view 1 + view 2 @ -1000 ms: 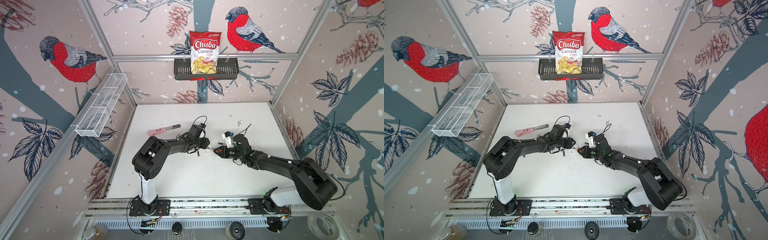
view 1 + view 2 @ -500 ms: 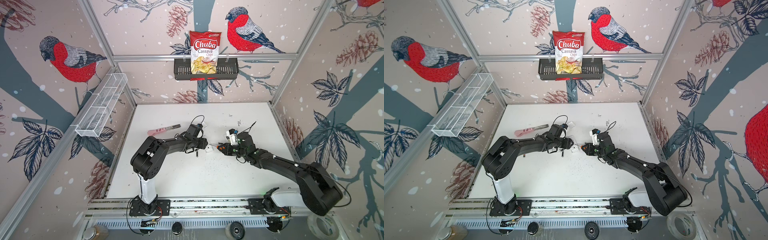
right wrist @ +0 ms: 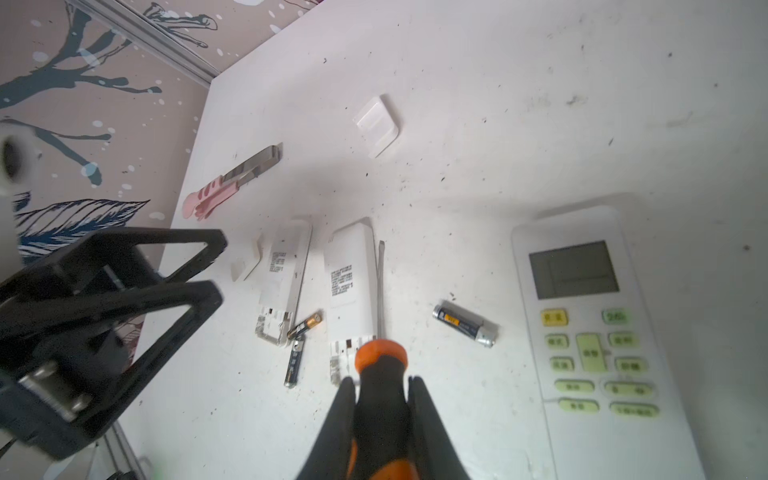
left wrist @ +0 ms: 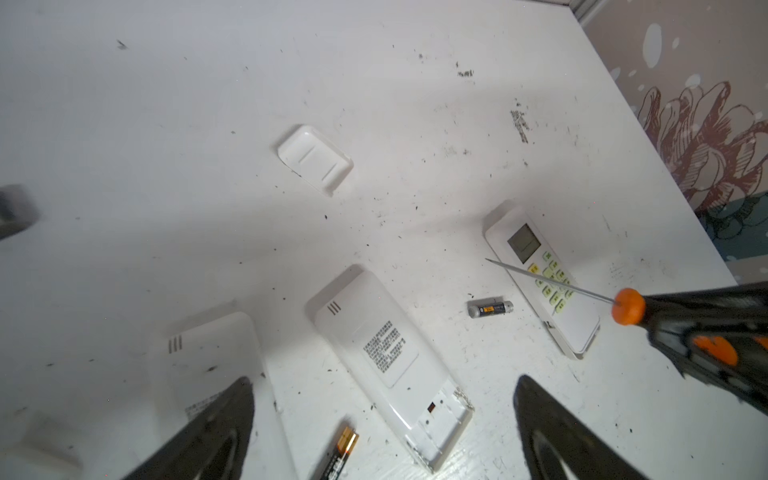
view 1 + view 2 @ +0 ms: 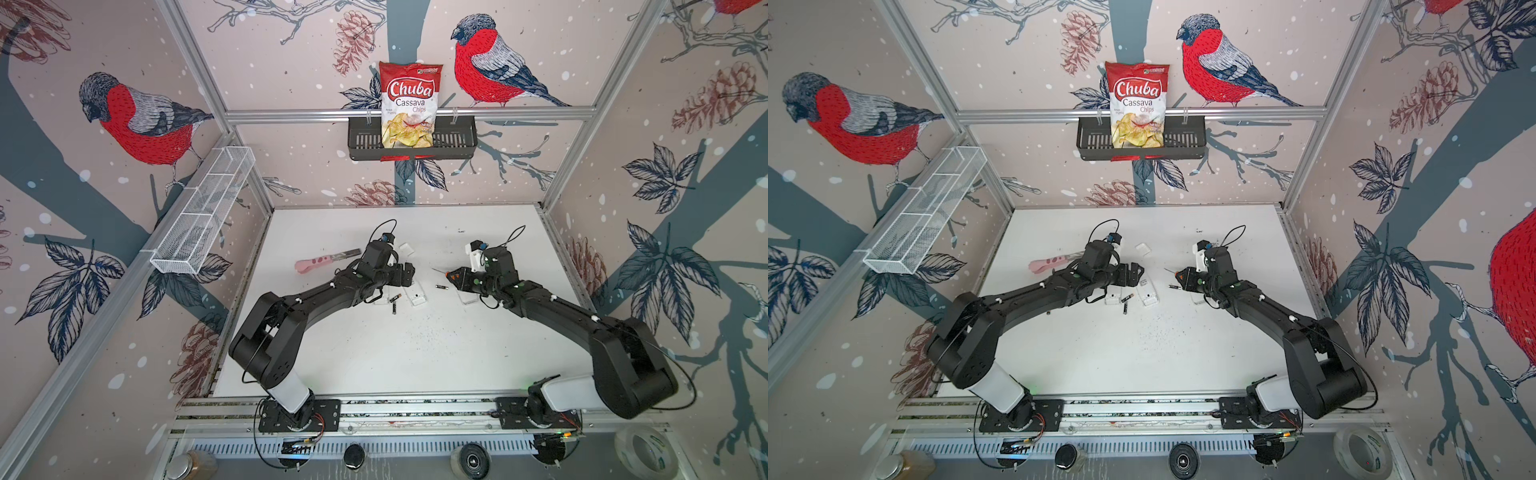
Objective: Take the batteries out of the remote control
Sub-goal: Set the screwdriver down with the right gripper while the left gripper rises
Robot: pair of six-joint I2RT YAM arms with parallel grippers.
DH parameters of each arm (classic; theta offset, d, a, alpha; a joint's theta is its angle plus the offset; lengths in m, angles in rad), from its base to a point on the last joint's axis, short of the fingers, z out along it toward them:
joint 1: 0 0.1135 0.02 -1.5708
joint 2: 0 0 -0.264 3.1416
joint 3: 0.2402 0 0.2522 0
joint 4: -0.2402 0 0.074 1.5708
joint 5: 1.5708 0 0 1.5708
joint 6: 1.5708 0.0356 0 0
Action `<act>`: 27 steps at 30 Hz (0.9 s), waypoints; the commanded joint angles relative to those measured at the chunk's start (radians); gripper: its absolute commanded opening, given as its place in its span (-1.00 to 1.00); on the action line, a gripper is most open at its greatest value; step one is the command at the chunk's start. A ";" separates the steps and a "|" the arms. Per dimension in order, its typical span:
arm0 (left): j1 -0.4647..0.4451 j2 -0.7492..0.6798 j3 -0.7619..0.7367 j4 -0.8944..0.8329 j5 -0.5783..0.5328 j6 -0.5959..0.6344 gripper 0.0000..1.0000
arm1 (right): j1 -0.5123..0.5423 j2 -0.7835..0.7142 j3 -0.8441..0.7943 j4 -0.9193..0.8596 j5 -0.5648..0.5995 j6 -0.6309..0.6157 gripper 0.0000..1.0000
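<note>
Three white remotes lie mid-table. Two are face down with open battery bays point(image 4: 390, 365) point(image 3: 284, 274). The third lies face up point(image 3: 590, 332). Three loose batteries rest on the table: one between the middle and face-up remotes point(image 4: 490, 308) point(image 5: 441, 287), and two between the face-down remotes point(image 3: 305, 324) point(image 3: 294, 361). My left gripper point(image 4: 384, 380) point(image 5: 405, 274) hangs open and empty over the middle remote. My right gripper point(image 3: 382, 386) point(image 5: 455, 276) is shut on the orange-and-black screwdriver point(image 3: 380, 374), whose shaft points left in the air above the table.
One white battery cover point(image 4: 316, 160) lies farther back and another point(image 3: 247, 264) sits beside the leftmost remote. A pink-handled tool point(image 5: 324, 262) is at the left. A black basket with a chips bag point(image 5: 409, 108) hangs on the back wall, and a wire shelf point(image 5: 203, 216) on the left wall.
My left gripper's jaws have opened wide. My right gripper has drawn back to the right with the screwdriver, widening the gap between the two grippers.
</note>
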 commanded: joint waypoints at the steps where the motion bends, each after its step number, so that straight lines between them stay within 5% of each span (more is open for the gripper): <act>1: 0.000 -0.047 -0.034 0.002 -0.049 -0.006 0.93 | 0.003 0.059 0.058 -0.017 0.053 -0.037 -0.92; 13: 0.000 -0.231 -0.208 0.026 -0.079 -0.036 0.93 | 0.126 0.303 0.237 -0.040 0.190 -0.070 -0.85; 27: 0.000 -0.266 -0.268 0.038 -0.090 -0.047 0.92 | 0.217 0.344 0.170 -0.019 0.227 -0.050 -0.04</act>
